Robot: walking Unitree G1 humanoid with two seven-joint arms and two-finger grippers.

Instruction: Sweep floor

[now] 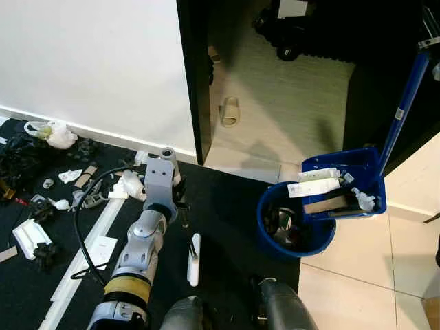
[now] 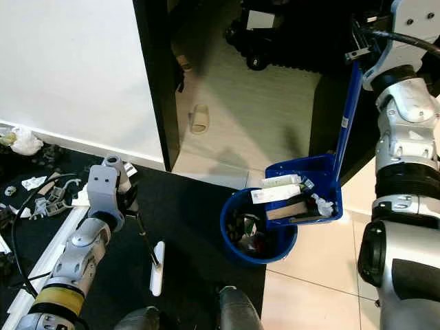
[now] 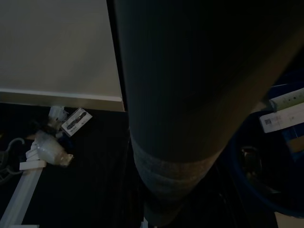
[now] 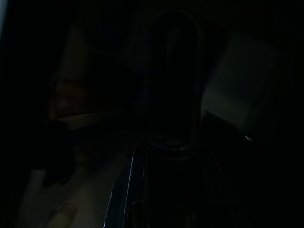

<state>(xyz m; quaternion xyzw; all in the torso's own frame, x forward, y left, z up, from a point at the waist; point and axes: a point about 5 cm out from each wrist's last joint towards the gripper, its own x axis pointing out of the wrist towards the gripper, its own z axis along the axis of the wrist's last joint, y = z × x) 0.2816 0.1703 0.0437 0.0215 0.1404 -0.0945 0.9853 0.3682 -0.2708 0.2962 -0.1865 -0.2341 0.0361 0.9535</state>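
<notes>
A blue long-handled dustpan (image 2: 306,196) is tipped over a round blue bin (image 2: 254,234), with white boxes and scraps (image 2: 275,187) lying in the pan. My right gripper (image 2: 359,42) is raised at the far right, shut on the dustpan's blue handle (image 2: 347,117). My left gripper (image 2: 134,205) is held well above the black mat (image 1: 227,206), shut on the thin dark handle of a small broom. The broom's white head (image 2: 157,269) rests on the mat just in front of me. In the left wrist view the handle (image 3: 190,95) is a broad dark bar close to the camera.
Litter lies on the mat at the left: a white plastic bag (image 1: 51,134), paper bits, a black cable (image 1: 82,227) and a white strip (image 1: 82,265). A dark door frame (image 1: 196,82) stands ahead, with a slipper (image 1: 230,111) on the floor beyond it. Pale tiles (image 1: 357,275) lie to the right.
</notes>
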